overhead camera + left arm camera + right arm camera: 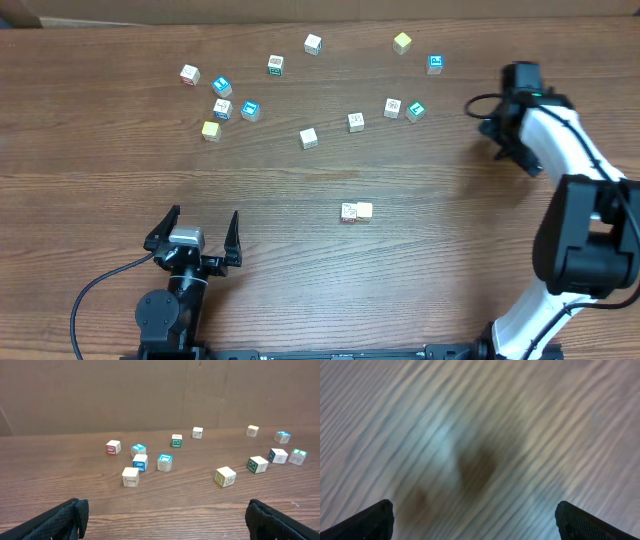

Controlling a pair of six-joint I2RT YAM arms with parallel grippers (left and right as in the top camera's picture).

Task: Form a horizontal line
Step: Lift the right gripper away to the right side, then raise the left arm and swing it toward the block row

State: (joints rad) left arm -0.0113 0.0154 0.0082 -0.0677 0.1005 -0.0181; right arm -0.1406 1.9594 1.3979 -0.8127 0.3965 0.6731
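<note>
In the overhead view the horizontal line [356, 212] is a short row of two tiny touching cubes at mid-table, a whitish printed one on the left and a pale yellow one on the right. My left gripper [195, 232] rests near the front edge, well left of the row, open and holding nothing [165, 522]. At the right side of the table my right gripper [502, 135] hovers apart from every cube. It is open, and its wrist view shows only blurred wood between the fingertips [475, 522]. Neither wrist view shows the row.
Several loose cubes lie scattered across the far half: a cluster at far left [222, 108], a white cube [308, 138], another [356, 122], a pair [404, 109], a yellow one [402, 42] and a blue one [435, 64]. A cardboard wall [150, 390] stands behind.
</note>
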